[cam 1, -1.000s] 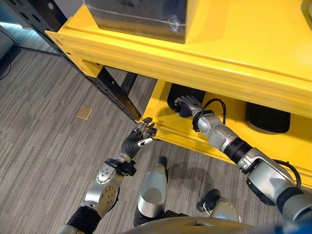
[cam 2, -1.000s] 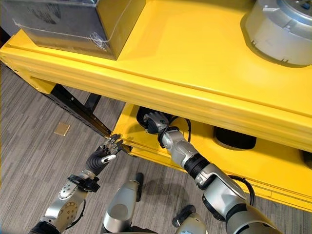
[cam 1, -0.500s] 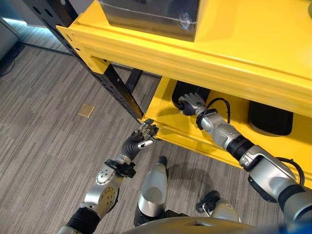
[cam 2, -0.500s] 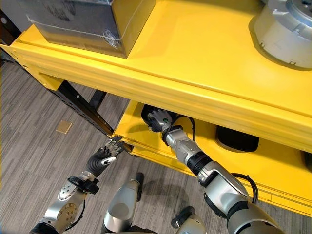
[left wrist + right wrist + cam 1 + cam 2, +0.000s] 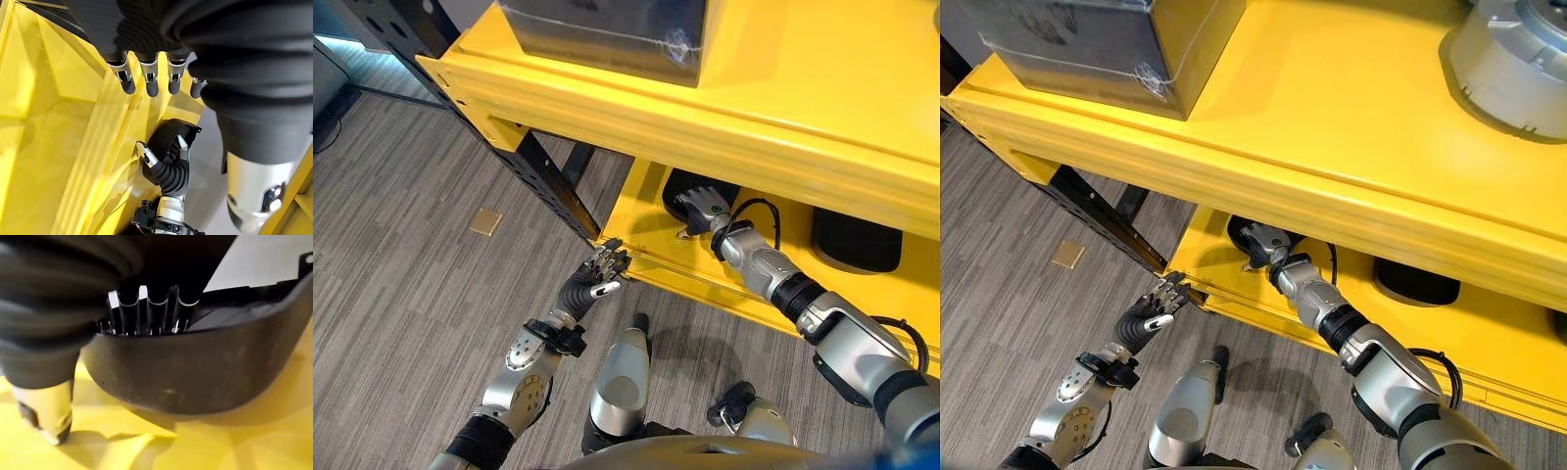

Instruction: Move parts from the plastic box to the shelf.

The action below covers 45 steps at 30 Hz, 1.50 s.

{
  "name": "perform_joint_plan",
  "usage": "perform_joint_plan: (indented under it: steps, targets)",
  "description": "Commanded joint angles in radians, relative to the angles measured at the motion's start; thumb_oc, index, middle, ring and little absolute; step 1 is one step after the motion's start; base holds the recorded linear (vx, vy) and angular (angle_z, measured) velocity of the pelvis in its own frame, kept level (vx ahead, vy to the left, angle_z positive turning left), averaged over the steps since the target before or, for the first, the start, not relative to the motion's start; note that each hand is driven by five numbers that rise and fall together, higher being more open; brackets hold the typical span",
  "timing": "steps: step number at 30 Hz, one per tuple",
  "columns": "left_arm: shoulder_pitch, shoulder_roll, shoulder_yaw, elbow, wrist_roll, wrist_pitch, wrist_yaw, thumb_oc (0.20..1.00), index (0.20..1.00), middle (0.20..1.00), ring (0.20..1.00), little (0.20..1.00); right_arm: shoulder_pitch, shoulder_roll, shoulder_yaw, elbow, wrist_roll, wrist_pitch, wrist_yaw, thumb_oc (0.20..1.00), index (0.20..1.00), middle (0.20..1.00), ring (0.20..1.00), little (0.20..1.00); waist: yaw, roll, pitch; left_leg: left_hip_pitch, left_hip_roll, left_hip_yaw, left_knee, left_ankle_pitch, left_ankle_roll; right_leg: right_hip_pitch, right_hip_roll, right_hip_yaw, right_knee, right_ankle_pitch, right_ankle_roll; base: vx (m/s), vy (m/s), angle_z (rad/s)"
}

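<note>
we see the right hand [image 5: 700,208] reaching into the yellow shelf's [image 5: 822,147] lower level, its fingers [image 5: 142,301] hooked over the rim of a black part [image 5: 195,367] that sits on the lower board; thumb stays outside the wall, and the hand is opening to let go of it. a second black part [image 5: 855,238] sits further right on the same level. left hand [image 5: 597,274] hovers at the lower shelf edge, fingers relaxed and apart, holding nothing. we judge this part is nearly placed, release under way.
</note>
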Motion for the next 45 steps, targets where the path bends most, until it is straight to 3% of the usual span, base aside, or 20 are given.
perform_joint_plan:
  steps: [1,3,10,14,21,26,36,45]
  targets:
    - [-0.001,0.030,-0.032,-0.036,-0.019,-0.061,-0.060,1.000,1.000,1.000,1.000,1.000,-0.068,-0.012,0.025,0.022,-0.185,-0.083,-0.087,1.000,1.000,1.000,1.000,1.000,0.032,0.009,-0.008,0.042,0.092,0.061,-0.071,0.096,-0.011,-0.035,-0.035,0.019,0.042,0.046,0.051,0.00,0.000,0.00]
    - [-0.001,0.032,-0.036,-0.022,-0.021,-0.073,-0.073,1.000,1.000,1.000,1.000,1.000,-0.064,-0.024,0.041,0.007,-0.216,-0.117,-0.101,1.000,1.000,1.000,1.000,1.000,0.030,0.006,-0.012,0.041,0.094,0.064,-0.072,0.096,-0.011,-0.031,-0.030,0.019,0.038,0.044,0.052,0.00,0.000,0.00]
    - [0.000,0.029,-0.014,-0.004,-0.018,-0.072,-0.101,1.000,1.000,1.000,1.000,1.000,-0.047,-0.019,0.071,0.018,-0.220,-0.119,-0.031,1.000,1.000,1.000,1.000,1.000,0.030,0.005,-0.012,0.045,0.096,0.069,-0.077,0.097,-0.011,-0.029,-0.031,0.020,0.020,0.052,0.055,0.00,0.000,0.00]
    - [0.009,0.032,0.002,0.009,-0.029,-0.077,-0.126,1.000,1.000,1.000,1.000,1.000,-0.037,-0.012,0.091,0.060,-0.266,-0.177,0.021,1.000,1.000,1.000,1.000,1.000,0.039,0.004,-0.010,0.048,0.094,0.067,-0.071,0.088,-0.011,-0.027,-0.035,0.018,0.035,0.040,0.055,0.00,0.000,0.00]
    - [0.014,0.032,0.019,0.018,-0.017,-0.073,-0.161,1.000,1.000,1.000,1.000,1.000,-0.022,0.022,0.101,0.138,-0.225,-0.181,0.065,1.000,1.000,1.000,1.000,1.000,0.056,-0.001,-0.010,0.052,0.095,0.066,-0.086,0.096,-0.011,-0.014,-0.035,0.005,0.020,0.045,0.057,0.00,-0.011,0.00]
    - [0.019,0.028,0.021,0.022,-0.016,-0.078,-0.170,1.000,1.000,1.000,1.000,1.000,-0.015,0.029,0.100,0.149,-0.232,-0.189,-0.020,1.000,1.000,1.000,1.000,1.000,0.059,-0.004,-0.012,0.053,0.094,0.063,-0.091,0.099,-0.010,-0.008,-0.029,0.004,0.015,0.044,0.056,0.00,0.000,0.00]
    - [0.037,0.042,0.049,0.006,-0.004,-0.065,-0.197,1.000,1.000,1.000,1.000,1.000,0.018,-0.015,0.126,0.101,-0.291,-0.232,0.084,1.000,1.000,1.000,1.000,1.000,0.054,-0.027,-0.024,0.059,0.108,0.068,-0.088,0.094,-0.013,0.012,-0.019,0.005,-0.011,0.049,0.059,0.01,-0.035,0.01]
    - [0.052,0.056,0.089,0.028,-0.008,-0.064,-0.232,1.000,1.000,1.000,1.000,1.000,0.050,-0.043,0.142,0.131,-0.486,-0.322,0.032,1.000,1.000,1.000,1.000,1.000,0.058,-0.045,-0.024,0.067,0.121,0.075,-0.086,0.094,-0.014,0.030,-0.002,0.002,-0.023,0.047,0.060,0.01,-0.041,-0.02]
